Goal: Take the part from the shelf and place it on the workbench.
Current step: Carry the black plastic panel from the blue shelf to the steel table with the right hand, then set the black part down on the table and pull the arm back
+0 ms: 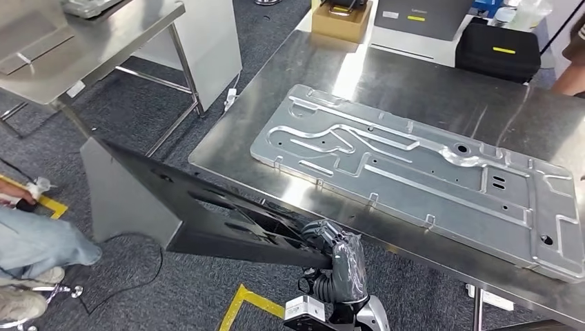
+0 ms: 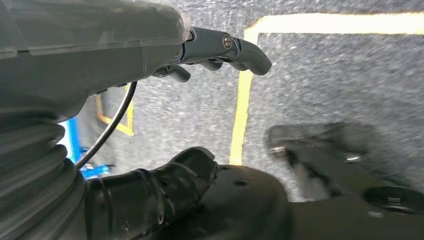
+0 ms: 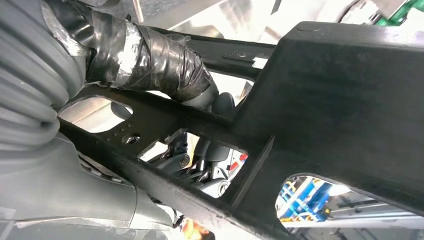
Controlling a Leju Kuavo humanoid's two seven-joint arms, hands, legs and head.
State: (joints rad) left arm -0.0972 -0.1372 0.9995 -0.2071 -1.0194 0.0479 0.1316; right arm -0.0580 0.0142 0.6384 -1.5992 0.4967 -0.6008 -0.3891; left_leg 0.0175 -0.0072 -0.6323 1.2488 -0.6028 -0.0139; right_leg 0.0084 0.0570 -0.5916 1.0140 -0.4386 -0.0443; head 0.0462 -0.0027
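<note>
Carrying the black part (image 1: pixel 207 207), gripped at its near end by the right hand (image 1: pixel 338 252) at 6 o'clock, lift it level over the workbench (image 1: pixel 414 83) edge, clear of the grey panel (image 1: pixel 421 172) at 2 o'clock; left hand (image 2: pixel 220 50) hangs empty, fingers apart.

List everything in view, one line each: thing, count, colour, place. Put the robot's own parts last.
black part: one, black, long frame with openings, held tilted off the workbench's near corner.
workbench: one, steel, ahead and to the right.
metal panel: one, silver, stamped, lying flat on the workbench.
cardboard box: one, brown, at the workbench's far edge.
black case: one, black with a yellow label, at the far edge.
second table: one, steel, far left.
floor tape: yellow lines on grey carpet.
person: one, blue trousers, left edge.
right hand: one, dark, grips the black part.
left hand: one, grey, over the floor.
</note>
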